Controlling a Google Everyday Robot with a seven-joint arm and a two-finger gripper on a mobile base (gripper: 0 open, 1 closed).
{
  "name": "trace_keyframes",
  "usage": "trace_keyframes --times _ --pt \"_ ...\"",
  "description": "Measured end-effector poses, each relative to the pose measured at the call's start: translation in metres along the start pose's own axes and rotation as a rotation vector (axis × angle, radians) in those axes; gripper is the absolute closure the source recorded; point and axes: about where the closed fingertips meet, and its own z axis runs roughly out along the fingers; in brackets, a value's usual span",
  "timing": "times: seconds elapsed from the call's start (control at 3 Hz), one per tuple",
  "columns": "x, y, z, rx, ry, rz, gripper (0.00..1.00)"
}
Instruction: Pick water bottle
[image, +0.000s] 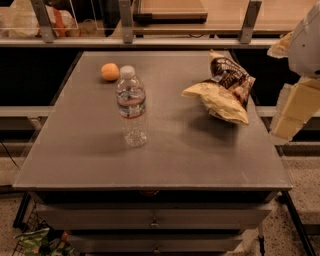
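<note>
The water bottle (131, 105) stands upright on the grey table top (150, 160), left of centre. It is clear and ribbed, with a white cap and a blue, white and red label band. My gripper (292, 117) is at the right edge of the view, beyond the table's right side and well apart from the bottle. It holds nothing that I can see.
An orange (110, 71) lies just behind the bottle to its left. One crumpled chip bag (222, 90), yellow and brown, lies on the right half of the table. A railing and shelves (150, 40) run behind the table. Drawers (150, 217) are below its front edge.
</note>
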Motion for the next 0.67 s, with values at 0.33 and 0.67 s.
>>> trace_keyframes --times 0.33,0.67 --pt "0.0000 0.0000 -0.0001 0.000 0.000 0.000 0.00" --pt "-0.0021 0.0000 -0.0017 -0.022 -0.047 0.021 0.00"
